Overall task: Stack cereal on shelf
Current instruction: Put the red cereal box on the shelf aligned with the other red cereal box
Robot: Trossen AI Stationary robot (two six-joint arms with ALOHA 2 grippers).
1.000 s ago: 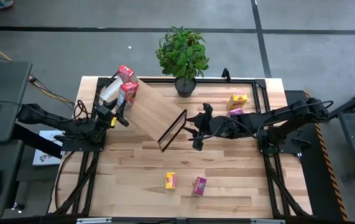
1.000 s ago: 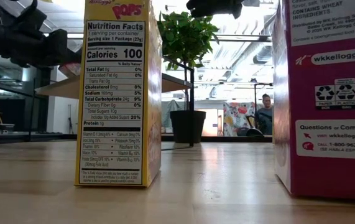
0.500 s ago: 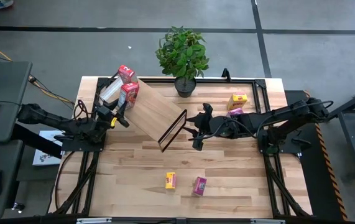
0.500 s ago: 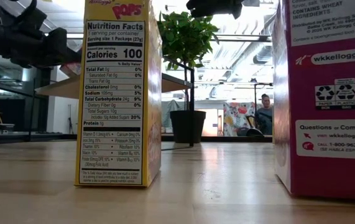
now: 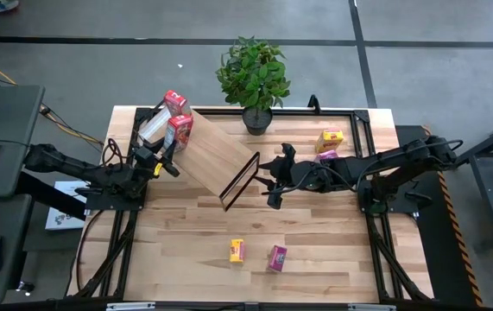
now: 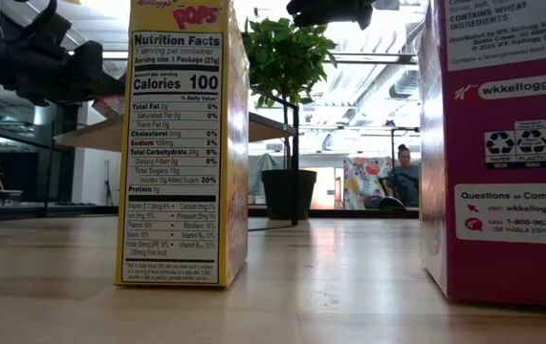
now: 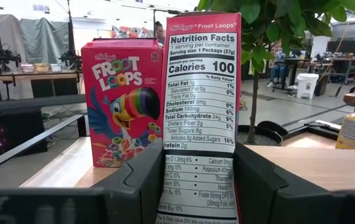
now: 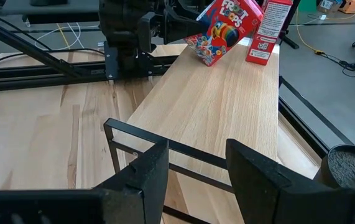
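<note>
Holding a red box [image 7: 200, 112] on the shelf [image 5: 216, 155] beside another, the left gripper [image 5: 167, 155] is placing; the right gripper [image 5: 274, 177] is gaping empty; four boxes are waiting.

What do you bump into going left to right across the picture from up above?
Left tool gripping a red cereal box → wooden shelf → potted plant → right tool → yellow cereal box.

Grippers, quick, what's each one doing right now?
Left end effector: closed on a red cereal box.
Right end effector: open, empty, near the shelf frame.
</note>
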